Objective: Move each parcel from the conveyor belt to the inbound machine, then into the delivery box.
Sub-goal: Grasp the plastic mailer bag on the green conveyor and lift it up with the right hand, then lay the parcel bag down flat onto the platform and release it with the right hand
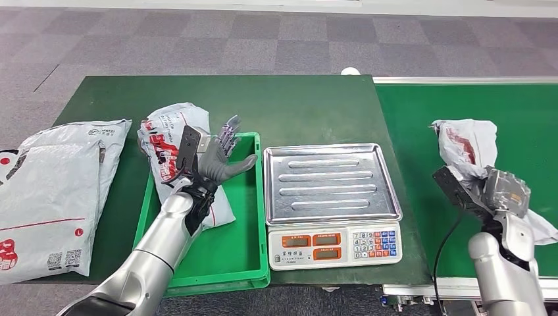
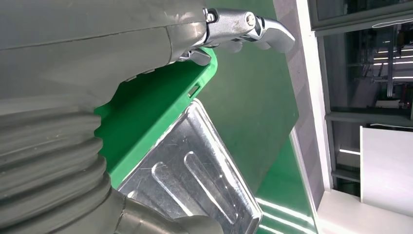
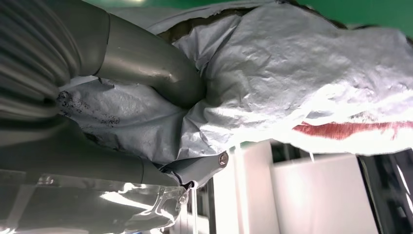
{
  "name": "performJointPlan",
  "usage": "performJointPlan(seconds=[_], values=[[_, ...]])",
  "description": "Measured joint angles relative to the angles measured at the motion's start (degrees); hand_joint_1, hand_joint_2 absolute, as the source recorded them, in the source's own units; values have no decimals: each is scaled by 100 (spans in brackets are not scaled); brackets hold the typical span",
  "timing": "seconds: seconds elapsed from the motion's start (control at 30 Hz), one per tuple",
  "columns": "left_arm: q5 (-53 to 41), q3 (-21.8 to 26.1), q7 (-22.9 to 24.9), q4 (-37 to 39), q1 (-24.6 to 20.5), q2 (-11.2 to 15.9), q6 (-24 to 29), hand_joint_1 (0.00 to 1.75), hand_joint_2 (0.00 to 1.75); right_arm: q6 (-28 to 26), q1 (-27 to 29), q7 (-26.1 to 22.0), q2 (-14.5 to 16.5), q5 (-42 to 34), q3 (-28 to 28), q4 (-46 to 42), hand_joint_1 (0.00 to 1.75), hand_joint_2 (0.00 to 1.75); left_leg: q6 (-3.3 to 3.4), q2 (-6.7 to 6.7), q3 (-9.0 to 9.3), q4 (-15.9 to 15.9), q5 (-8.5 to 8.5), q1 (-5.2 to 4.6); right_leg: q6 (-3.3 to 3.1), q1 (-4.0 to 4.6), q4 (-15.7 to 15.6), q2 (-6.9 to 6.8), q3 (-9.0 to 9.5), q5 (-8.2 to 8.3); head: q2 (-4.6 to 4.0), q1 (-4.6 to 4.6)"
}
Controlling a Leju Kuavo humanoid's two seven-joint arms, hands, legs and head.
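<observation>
Above the green conveyor belt (image 1: 421, 131) at the right hangs a crumpled white parcel (image 1: 468, 146) with red print. My right hand (image 1: 503, 191) grips its middle; the wrist view has thumb and fingers (image 3: 146, 63) clamped into the white parcel (image 3: 302, 83). The steel-topped scale (image 1: 329, 181) stands in the middle with a bare pan. My left hand (image 1: 220, 155) hovers open, fingers spread, over the green bin (image 1: 227, 257), just above a white-and-red parcel (image 1: 172, 141) lying in it. The wrist view catches the green bin's rim (image 2: 160, 107) and the scale pan (image 2: 195, 185).
Two flat grey mailer bags (image 1: 52, 191) lie at the left end of the green table (image 1: 296, 105). The scale's keypad and displays (image 1: 335, 243) face the table's near edge. Grey carpet floor lies beyond the table.
</observation>
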Motion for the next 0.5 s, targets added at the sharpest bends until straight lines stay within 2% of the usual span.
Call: performJointPlan(seconds=[0.2, 0.5], values=[[1, 0, -97, 165, -96, -22, 5, 0, 175, -302, 42, -40, -202, -191, 120, -587, 175, 175, 0, -1, -1, 0, -1, 0, 0, 0, 0, -1, -1, 0, 0, 0], [37, 0, -125, 357, -185, -65, 6, 0, 175, -516, -100, -309, -415, -599, 442, -828, 175, 175, 0, 6, 1, 0, 0, 0, 0, 0, 1, 6, 0, 1, 0, 0]])
